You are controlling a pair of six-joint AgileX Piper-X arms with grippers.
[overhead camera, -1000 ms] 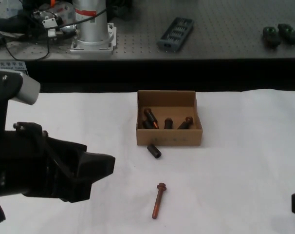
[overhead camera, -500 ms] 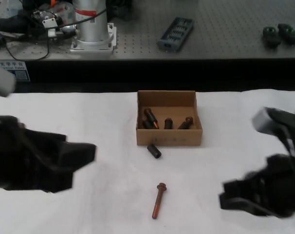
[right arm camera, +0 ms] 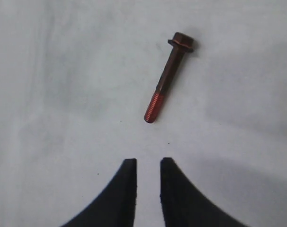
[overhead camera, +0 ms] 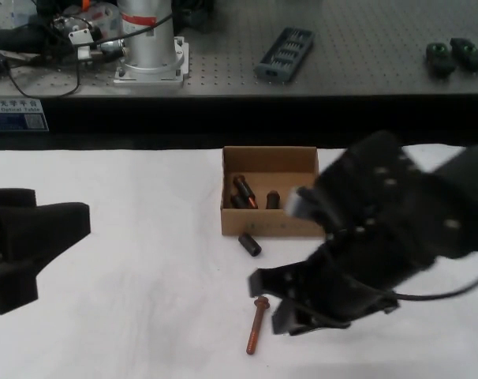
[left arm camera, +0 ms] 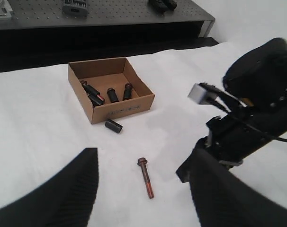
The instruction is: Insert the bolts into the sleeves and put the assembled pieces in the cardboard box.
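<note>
A: Where does the bolt (right arm camera: 167, 78) lie from the right gripper (right arm camera: 147, 163)?

B: In the right wrist view it is above the fingers (right arm camera: 127, 189) and a little to the right, apart from them. Its long axis runs on a steep slant, threaded tip down toward the fingers and flanged head toward the upper right.

A: And those fingers?

B: Drawn almost together, with a slim slit between them, and pinching nothing. I judge they must spread before they can take the shank.

A: Which arm is nearer?

B: The right arm (overhead camera: 381, 229). In the high view it hangs just right of the bolt at lower centre, while the left arm (overhead camera: 26, 237) sits at the left edge, well apart. The left gripper (left arm camera: 144, 153) is spread wide and empty.

A: What does the left wrist view add?

B: The sleeve (left arm camera: 113, 126) lying on the bench (left arm camera: 34, 123) just in front of the cardboard box (left arm camera: 120, 111), up and left of the bolt. It also gives the box's whole inside, with several dark pieces (left arm camera: 105, 94) in it. In the high view the right arm covers the box's right side. The threads and the head show plainly in the right wrist view
</note>
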